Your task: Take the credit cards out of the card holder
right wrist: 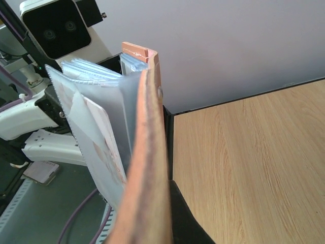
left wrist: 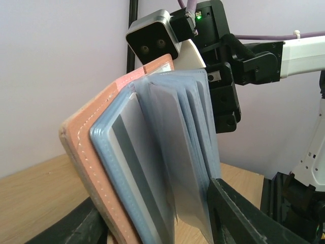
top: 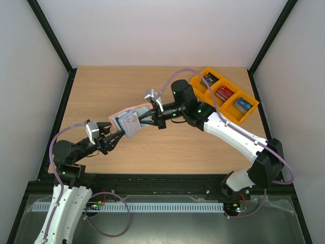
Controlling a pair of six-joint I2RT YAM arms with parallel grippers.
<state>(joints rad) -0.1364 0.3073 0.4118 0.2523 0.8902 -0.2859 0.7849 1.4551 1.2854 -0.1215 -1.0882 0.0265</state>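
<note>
The card holder (top: 129,120) is hanging in mid-air over the bench (top: 101,91), fanned open between the two arms. The right hand (top: 149,114) is clamping tight on the pinkish cover, so that side is doing the anchoring. The left hand (top: 115,131) is sitting with its jaws partway apart, with the blue sleeves and the cover's lower edge between its fingers (left wrist: 238,216). I honestly can't tell if it's pinching anything or just straddling the lot. One whitish card (right wrist: 104,140) with faint reddish marks is showing through a clear sleeve in the right wrist view, tucked inside its pocket.

My take on doing this bit well: the left hand should be going for one card only, not the whole stack of sleeves. I'd be aiming at the card's edge near the pocket mouth, closing on just that, then pulling straight along the pocket's line while the right hand is bracing the cover. Grabbing sleeve plus card is probably going to drag the holder and twist it out of the right hand's grip.
</note>
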